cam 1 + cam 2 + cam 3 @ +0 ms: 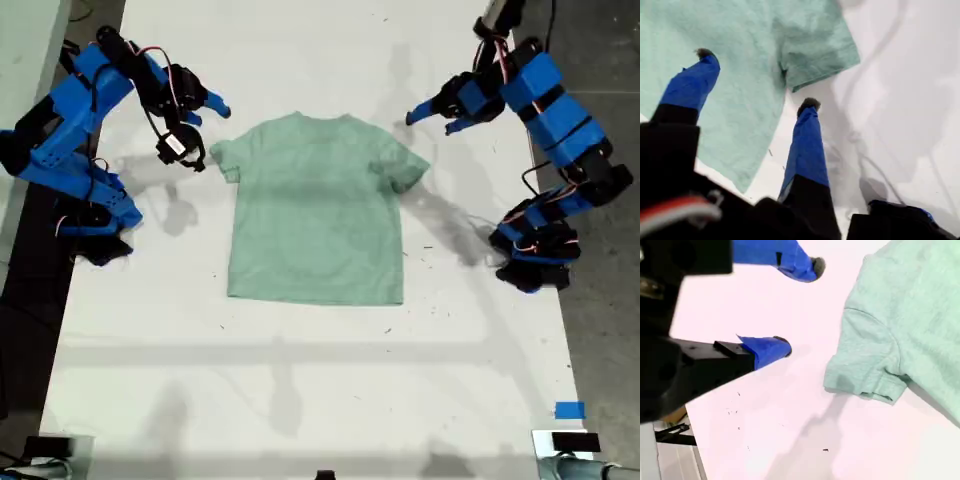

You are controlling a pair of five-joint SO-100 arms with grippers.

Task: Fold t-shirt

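The t-shirt (318,210) lay flat and unfolded at the middle of the white table (300,380) in the exterior view, collar toward the top of the frame, both sleeves spread. My first gripper (432,115) hung above the sleeve at the exterior view's right, jaws parted and grasping nothing. My second gripper (205,108) hovered just off the sleeve at the exterior view's left, likewise spread and empty. A strip of blue tape (569,410) sat at lower right.
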